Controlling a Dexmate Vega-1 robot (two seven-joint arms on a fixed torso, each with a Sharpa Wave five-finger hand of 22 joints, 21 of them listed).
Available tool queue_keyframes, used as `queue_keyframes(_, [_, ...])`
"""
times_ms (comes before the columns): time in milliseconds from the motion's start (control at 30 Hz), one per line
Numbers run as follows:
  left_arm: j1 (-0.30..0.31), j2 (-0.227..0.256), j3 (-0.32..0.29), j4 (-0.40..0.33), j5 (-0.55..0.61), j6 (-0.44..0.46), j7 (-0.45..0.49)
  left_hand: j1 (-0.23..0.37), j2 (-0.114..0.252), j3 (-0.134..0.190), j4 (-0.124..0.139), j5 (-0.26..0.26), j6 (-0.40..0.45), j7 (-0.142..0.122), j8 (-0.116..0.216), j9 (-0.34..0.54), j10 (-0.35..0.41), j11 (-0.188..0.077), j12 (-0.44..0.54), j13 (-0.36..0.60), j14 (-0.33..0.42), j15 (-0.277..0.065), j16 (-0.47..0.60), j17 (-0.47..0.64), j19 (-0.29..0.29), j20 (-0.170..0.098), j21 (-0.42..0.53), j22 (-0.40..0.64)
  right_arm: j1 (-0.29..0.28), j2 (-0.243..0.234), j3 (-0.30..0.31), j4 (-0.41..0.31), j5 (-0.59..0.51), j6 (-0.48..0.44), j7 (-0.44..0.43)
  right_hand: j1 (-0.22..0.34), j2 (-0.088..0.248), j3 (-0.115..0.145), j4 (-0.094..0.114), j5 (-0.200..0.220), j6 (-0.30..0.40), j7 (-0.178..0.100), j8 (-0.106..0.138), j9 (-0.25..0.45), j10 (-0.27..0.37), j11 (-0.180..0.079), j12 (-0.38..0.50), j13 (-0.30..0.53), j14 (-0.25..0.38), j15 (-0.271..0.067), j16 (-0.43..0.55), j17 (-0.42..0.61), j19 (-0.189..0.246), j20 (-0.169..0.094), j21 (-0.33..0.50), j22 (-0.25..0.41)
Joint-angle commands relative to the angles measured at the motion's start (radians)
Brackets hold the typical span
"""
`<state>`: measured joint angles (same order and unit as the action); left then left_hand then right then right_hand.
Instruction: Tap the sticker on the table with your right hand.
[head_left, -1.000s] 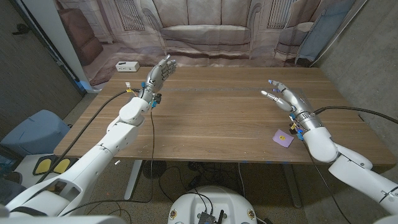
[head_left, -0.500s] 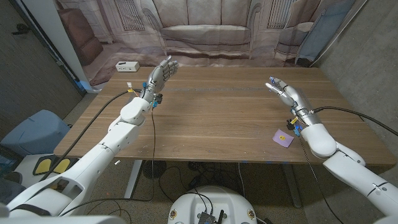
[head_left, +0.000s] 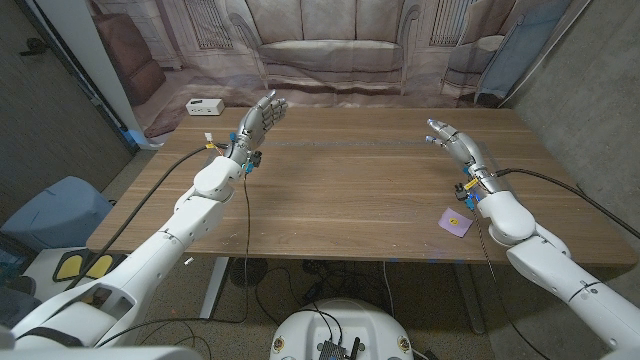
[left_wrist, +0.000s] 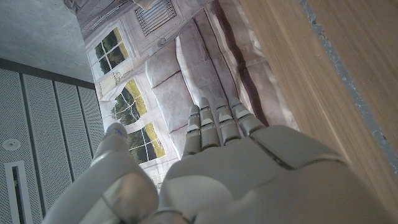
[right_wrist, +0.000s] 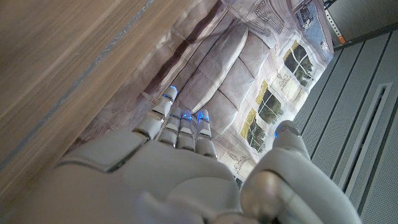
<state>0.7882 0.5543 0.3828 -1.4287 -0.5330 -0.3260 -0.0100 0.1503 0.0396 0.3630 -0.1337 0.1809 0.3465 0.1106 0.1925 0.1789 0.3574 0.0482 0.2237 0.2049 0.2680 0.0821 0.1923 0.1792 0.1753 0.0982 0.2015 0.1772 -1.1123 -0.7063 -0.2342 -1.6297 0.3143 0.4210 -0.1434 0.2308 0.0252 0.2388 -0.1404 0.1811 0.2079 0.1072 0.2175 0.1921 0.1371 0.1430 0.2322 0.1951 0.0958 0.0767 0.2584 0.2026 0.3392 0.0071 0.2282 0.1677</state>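
A small purple sticker (head_left: 456, 222) with a yellow mark lies on the wooden table (head_left: 350, 190) near its front right edge. My right hand (head_left: 455, 146) is raised above the table's right side, fingers extended and close together, holding nothing; it is farther back than the sticker, and my right forearm passes just beside the sticker. The right wrist view shows the palm side of that hand (right_wrist: 180, 168) with fingers extended toward the backdrop. My left hand (head_left: 258, 118) stands raised at the table's far left, fingers extended and empty, also seen from the palm side in the left wrist view as a hand (left_wrist: 217, 162).
A white power strip (head_left: 204, 106) lies at the table's far left corner. A printed backdrop of a sofa (head_left: 330, 50) hangs behind the table. A black cable (head_left: 245, 210) hangs over the front edge by my left arm.
My right hand has moved toward the table's far side and closed its fingers slightly, away from the sticker. The left hand has stayed still.
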Motion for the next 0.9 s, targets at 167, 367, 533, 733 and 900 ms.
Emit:
queue_keyframes(167, [0.014, 0.006, -0.008, -0.014, -0.007, -0.002, 0.004, 0.01, -0.004, 0.007, 0.002, -0.001, 0.008, 0.004, -0.001, 0.003, 0.001, 0.003, -0.001, 0.001, 0.005, -0.002, -0.002, 0.002, 0.005, -0.005, -0.001, 0.003, 0.122, 0.054, -0.055, 0.124, 0.157, 0.046, 0.151, -0.004, 0.007, -0.005, 0.007, 0.001, -0.01, 0.003, -0.009, 0.002, -0.002, 0.005, -0.007, 0.003, -0.008, 0.005, -0.009, 0.007, -0.005, -0.004, -0.013, 0.002])
queue_keyframes(367, [0.021, 0.012, -0.012, -0.027, -0.009, 0.005, 0.008, 0.011, -0.004, 0.007, 0.002, -0.001, 0.008, 0.004, -0.001, 0.003, 0.001, 0.005, -0.002, 0.001, 0.005, -0.002, -0.002, 0.002, 0.004, -0.005, -0.002, 0.003, 0.165, 0.08, -0.073, 0.178, 0.222, 0.051, 0.215, -0.007, 0.008, -0.007, 0.009, 0.001, -0.015, 0.007, -0.012, 0.002, -0.01, 0.005, -0.012, 0.003, -0.015, 0.006, -0.013, 0.008, -0.008, -0.003, -0.017, 0.002])
queue_keyframes(533, [0.025, 0.014, -0.014, -0.033, -0.013, 0.007, 0.008, 0.011, -0.003, 0.008, 0.002, -0.001, 0.006, 0.004, -0.002, 0.003, 0.0, 0.001, -0.003, 0.001, 0.004, -0.001, -0.002, 0.002, 0.004, -0.005, -0.002, 0.003, 0.199, 0.096, -0.09, 0.221, 0.204, 0.07, 0.221, -0.008, 0.009, -0.008, 0.01, 0.001, -0.016, 0.009, -0.013, 0.002, -0.011, 0.006, -0.013, 0.003, -0.018, 0.006, -0.015, 0.008, -0.01, -0.003, -0.019, 0.002])
queue_keyframes(733, [0.038, 0.029, -0.022, -0.059, -0.012, 0.02, 0.02, 0.011, -0.003, 0.008, 0.002, -0.001, 0.006, 0.004, -0.002, 0.003, 0.0, 0.003, -0.003, 0.001, 0.004, -0.001, -0.003, 0.002, 0.003, -0.004, -0.002, 0.003, 0.237, 0.127, -0.11, 0.277, 0.193, 0.102, 0.231, -0.01, 0.01, -0.009, 0.011, 0.002, -0.013, 0.008, -0.012, 0.001, -0.009, 0.005, -0.013, 0.003, -0.017, 0.007, -0.016, 0.009, -0.011, -0.002, -0.021, 0.002])
queue_keyframes(900, [0.045, 0.042, -0.028, -0.079, -0.014, 0.039, 0.026, 0.012, -0.002, 0.009, 0.002, -0.002, 0.005, 0.005, -0.002, 0.003, -0.002, 0.002, -0.004, 0.001, 0.003, 0.001, -0.003, 0.002, 0.003, -0.004, -0.002, 0.003, 0.268, 0.149, -0.125, 0.325, 0.224, 0.11, 0.274, -0.009, 0.011, -0.009, 0.011, 0.002, -0.002, 0.005, -0.009, 0.002, -0.007, 0.007, -0.014, 0.004, -0.014, 0.005, -0.016, 0.009, -0.008, -0.005, -0.022, 0.002])
